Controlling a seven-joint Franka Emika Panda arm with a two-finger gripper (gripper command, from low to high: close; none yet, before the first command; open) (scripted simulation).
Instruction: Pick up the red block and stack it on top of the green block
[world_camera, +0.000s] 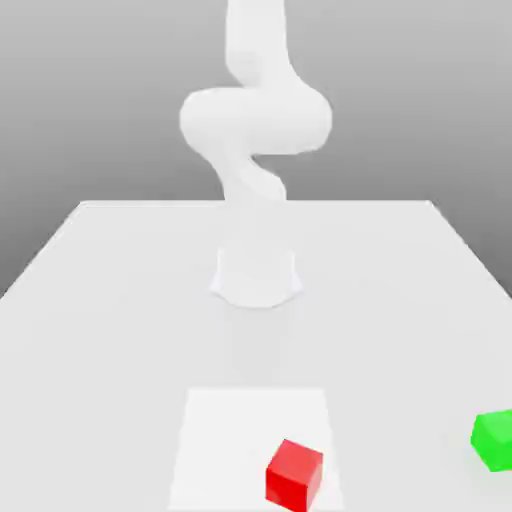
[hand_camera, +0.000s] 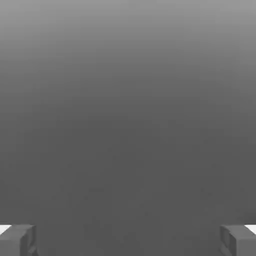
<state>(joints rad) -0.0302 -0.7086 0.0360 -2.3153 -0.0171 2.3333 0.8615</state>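
Observation:
A red block (world_camera: 294, 474) sits on the white table near the front edge, on a slightly brighter square patch (world_camera: 230, 430). A green block (world_camera: 495, 439) rests at the exterior view's right edge, about level with the red one and well apart from it. The white arm (world_camera: 256, 125) rises from its base (world_camera: 256, 277) at the table's middle and bends upward out of the picture. In the hand view my gripper (hand_camera: 128, 240) stands open, its two grey fingertips (hand_camera: 17, 240) far apart with nothing between them, facing plain grey background.
The white table (world_camera: 120, 300) stretches wide around the arm's base. Its back edge runs across the exterior view behind the arm, and the green block lies close to the right border.

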